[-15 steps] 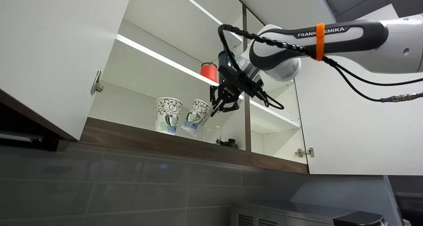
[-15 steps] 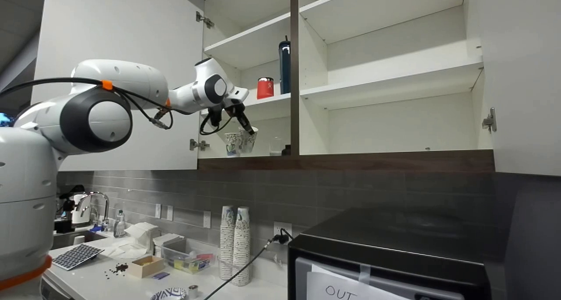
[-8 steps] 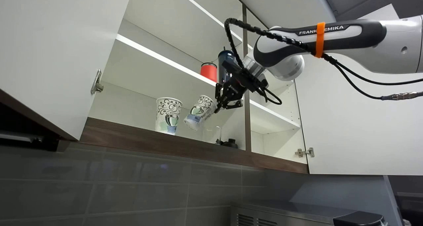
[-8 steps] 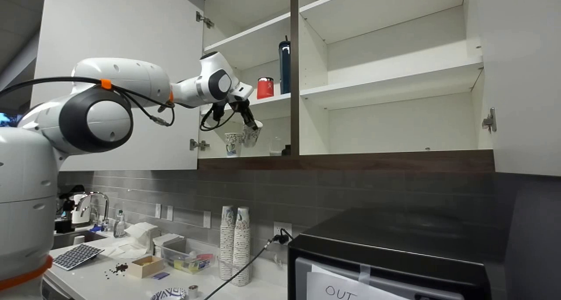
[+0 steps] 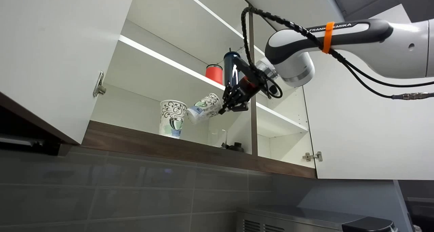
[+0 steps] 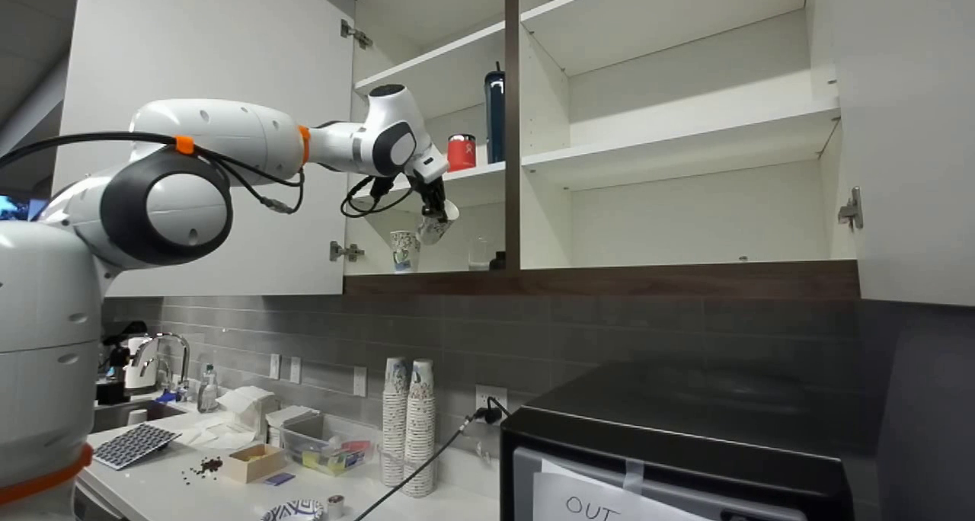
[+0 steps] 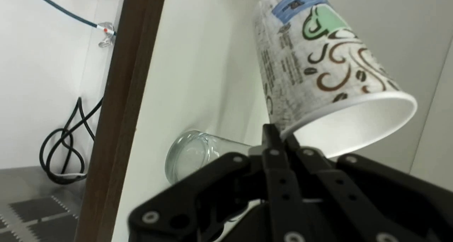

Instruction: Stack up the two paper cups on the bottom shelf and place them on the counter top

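One paper cup (image 5: 205, 107) is held in the air above the bottom shelf (image 5: 142, 142), strongly tilted, its mouth toward my gripper. In the wrist view my gripper (image 7: 279, 134) is shut on this cup's wall at the rim (image 7: 318, 58), one finger outside and one inside. The other paper cup (image 5: 173, 118) stands upright on the shelf, mouth up, and also shows in an exterior view (image 6: 404, 250). The held cup's base is close to the standing cup's upper side; I cannot tell if they touch. The counter top (image 6: 175, 490) lies below the cabinet.
A clear glass (image 7: 191, 153) and a dark object (image 5: 235, 147) stand on the bottom shelf beside the cups. A red cup (image 5: 214, 74) and a tall dark bottle (image 5: 231, 67) stand on the shelf above. Tall cup stacks (image 6: 420, 429) and a microwave (image 6: 678, 422) are below.
My gripper has risen with the cup, lifting it off the shelf area. The held cup has tipped further toward horizontal. The standing cup has not moved.
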